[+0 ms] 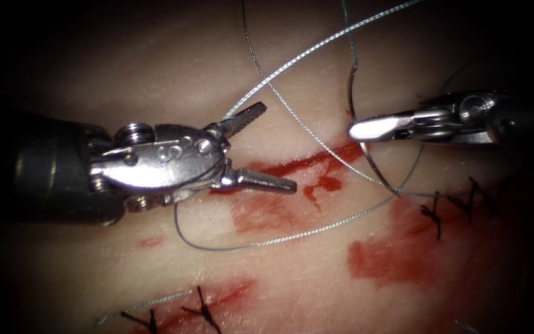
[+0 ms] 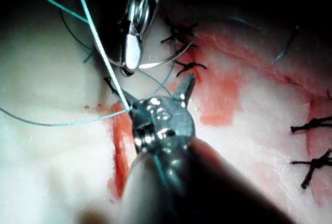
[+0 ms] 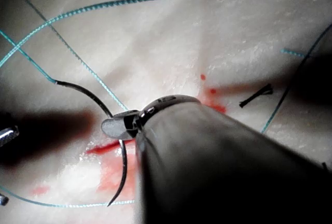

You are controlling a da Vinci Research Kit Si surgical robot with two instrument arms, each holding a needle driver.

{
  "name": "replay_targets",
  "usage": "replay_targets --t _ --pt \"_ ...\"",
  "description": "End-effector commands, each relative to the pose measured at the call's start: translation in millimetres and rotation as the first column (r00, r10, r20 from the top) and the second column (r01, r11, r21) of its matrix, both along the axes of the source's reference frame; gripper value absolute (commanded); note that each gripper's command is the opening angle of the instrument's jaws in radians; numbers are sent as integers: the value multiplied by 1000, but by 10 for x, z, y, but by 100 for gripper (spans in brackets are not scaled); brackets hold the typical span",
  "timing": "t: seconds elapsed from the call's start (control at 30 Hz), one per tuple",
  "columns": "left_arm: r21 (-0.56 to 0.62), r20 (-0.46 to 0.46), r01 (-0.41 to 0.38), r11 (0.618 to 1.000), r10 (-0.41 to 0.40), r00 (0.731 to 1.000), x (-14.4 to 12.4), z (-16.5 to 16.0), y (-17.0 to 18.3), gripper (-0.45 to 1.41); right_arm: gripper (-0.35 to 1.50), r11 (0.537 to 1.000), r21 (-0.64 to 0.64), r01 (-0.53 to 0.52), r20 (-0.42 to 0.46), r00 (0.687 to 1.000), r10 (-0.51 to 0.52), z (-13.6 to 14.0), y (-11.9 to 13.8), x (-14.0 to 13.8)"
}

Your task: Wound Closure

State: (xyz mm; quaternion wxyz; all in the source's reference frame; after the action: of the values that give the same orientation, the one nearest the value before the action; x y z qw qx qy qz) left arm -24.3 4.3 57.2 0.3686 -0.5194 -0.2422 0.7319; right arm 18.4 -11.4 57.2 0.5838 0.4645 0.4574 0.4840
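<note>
The left pincer (image 1: 261,148) is spread wide over the cut (image 1: 304,162), grasping nothing, thread (image 1: 304,57) lying across its upper jaw. The right pincer (image 1: 358,128) is clenched on the needle (image 1: 355,99) near mid-curve, above the tissue (image 1: 156,74); the needle's tip (image 1: 397,193) sits at the cut's right end, beside stitches (image 1: 434,213).

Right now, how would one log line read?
left tool: open, thread at upper jaw | right tool: shut on needle mid-curve | needle: above tissue
</note>
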Motion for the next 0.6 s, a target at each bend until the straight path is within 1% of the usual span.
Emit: replay_targets --t 0.03,0.07,0.1,0.13,0.17,0.2,0.23,0.27,0.3,0.33,0.37,0.4,0.43,0.5,0.53,0.57,0.6 --pt "98 7 0 995 0 1000 -5 11 -5 81 -35 1000 -13 -11 -18 1000 11 -1 -7 12" --pt "229 26 6 973 -13 1000 -6 20 -8 81 -35 999 -22 -24 -38 999 23 -3 -9 13" --pt "325 35 11 946 -23 999 -6 27 -11 81 -35 999 -27 -31 -52 998 29 -5 -11 15" --pt "387 42 3 922 -21 999 -6 34 -14 81 -35 999 -37 -36 -63 997 34 -7 -12 16" --pt "523 54 -16 852 -14 998 -6 52 -19 84 -35 998 -38 -43 -67 997 40 -14 -13 22" --pt "565 58 -25 825 -9 998 -6 60 -21 84 -35 997 -59 -42 -68 997 38 -17 -13 24" --pt "592 83 -53 804 4 997 -6 71 -23 84 -35 995 -91 -39 -75 997 32 -20 -13 27" --pt "630 102 -65 774 1 995 -5 78 -24 88 -35 988 -153 -36 -82 996 24 -24 -14 30" --pt "652 130 -84 754 -2 992 -5 85 -26 88 -35 977 -210 -34 -91 996 15 -26 -16 32" --pt "684 161 -82 725 -41 986 -4 93 -28 88 -35 962 -273 -32 -97 995 5 -27 -18 34" --pt "731 205 -56 680 -140 969 -4 104 -32 89 -35 935 -353 -37 -107 994 -1 -29 -22 41" --pt "752 223 -41 657 -196 955 -4 108 -34 93 -35 921 -387 -39 -109 994 -4 -29 -25 45" --pt "761 236 -33 647 -230 944 -5 110 -34 96 -35 912 -409 -38 -108 994 -7 -30 -26 47" --pt "790 240 -33 612 -260 935 -8 111 -34 98 -35 898 -438 -38 -106 994 -10 -30 -30 52" --pt "798 239 -28 602 -272 932 -9 110 -34 98 -35 891 -452 -44 -99 995 -1 -30 -32 55" --pt "812 231 -21 583 -288 930 -10 109 -34 98 -35 883 -465 -54 -90 996 14 -30 -34 57" --pt "816 234 -16 578 -305 923 -11 107 -36 93 -35 855 -512 -82 -58 996 61 -28 -38 61"
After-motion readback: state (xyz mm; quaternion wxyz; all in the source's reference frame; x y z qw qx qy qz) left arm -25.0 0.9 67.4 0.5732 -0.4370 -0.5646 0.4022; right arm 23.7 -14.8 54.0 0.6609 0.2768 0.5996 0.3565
